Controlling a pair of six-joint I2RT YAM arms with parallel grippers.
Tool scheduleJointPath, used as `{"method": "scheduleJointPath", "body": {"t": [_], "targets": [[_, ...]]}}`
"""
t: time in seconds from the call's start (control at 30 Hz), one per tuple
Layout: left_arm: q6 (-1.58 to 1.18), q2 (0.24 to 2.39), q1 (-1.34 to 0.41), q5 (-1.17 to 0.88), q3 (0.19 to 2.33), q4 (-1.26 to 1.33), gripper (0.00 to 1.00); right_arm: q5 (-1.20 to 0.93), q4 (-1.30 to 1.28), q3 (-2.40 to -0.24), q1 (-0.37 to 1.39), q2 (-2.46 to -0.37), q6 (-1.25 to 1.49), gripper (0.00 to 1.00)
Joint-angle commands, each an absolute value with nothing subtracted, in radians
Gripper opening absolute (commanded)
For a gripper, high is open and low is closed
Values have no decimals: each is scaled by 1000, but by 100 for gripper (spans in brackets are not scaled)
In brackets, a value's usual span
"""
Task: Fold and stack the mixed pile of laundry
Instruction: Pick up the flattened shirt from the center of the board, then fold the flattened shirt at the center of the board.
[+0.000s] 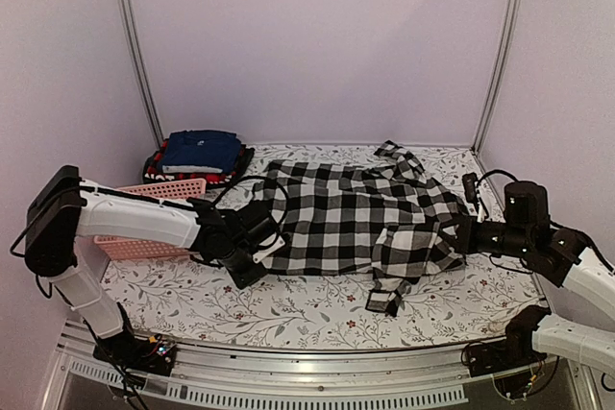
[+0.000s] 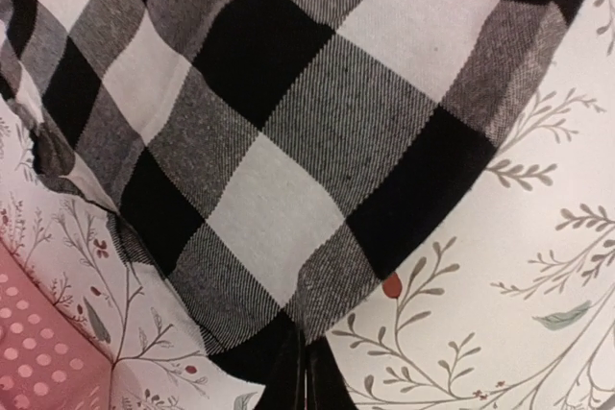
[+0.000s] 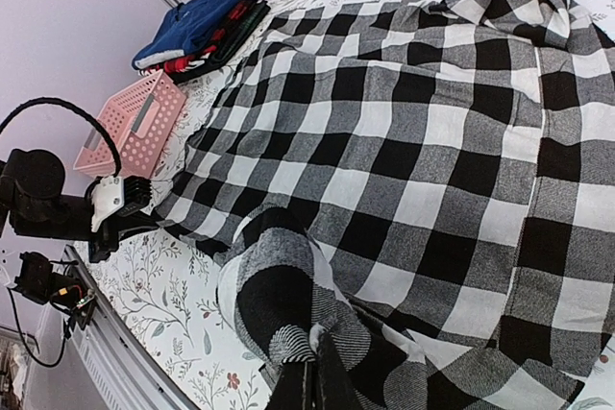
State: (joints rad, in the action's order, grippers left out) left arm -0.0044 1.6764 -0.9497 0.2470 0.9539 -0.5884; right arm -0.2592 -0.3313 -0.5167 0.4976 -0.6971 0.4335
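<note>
Checked shirt, far sleeve crumpled, indistinct

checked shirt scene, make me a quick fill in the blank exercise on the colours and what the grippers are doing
1. The checked shirt spread on the table has squares of black and ___.
2. The folded stack in the far left corner has a ___ garment on top.
3. The slotted basket beside the left arm is ___.
4. The left gripper and the right gripper are each ___ on an edge of the checked shirt.

Missing words: white; blue; pink; shut
</note>
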Motion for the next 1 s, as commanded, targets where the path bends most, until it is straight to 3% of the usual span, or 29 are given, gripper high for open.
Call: {"method": "scheduleJointPath", "body": {"t": [0.0, 0.4, 0.97], "targets": [[32, 1562, -935, 245, 961, -603, 0, -200, -323, -577, 504, -706, 424, 0], [115, 1616, -841, 289, 1103, -574, 0, -62, -226, -747, 474, -908, 278, 0], [210, 1839, -701, 242, 1268, -540, 0, -253, 7, -908, 306, -1354, 119, 0]]}}
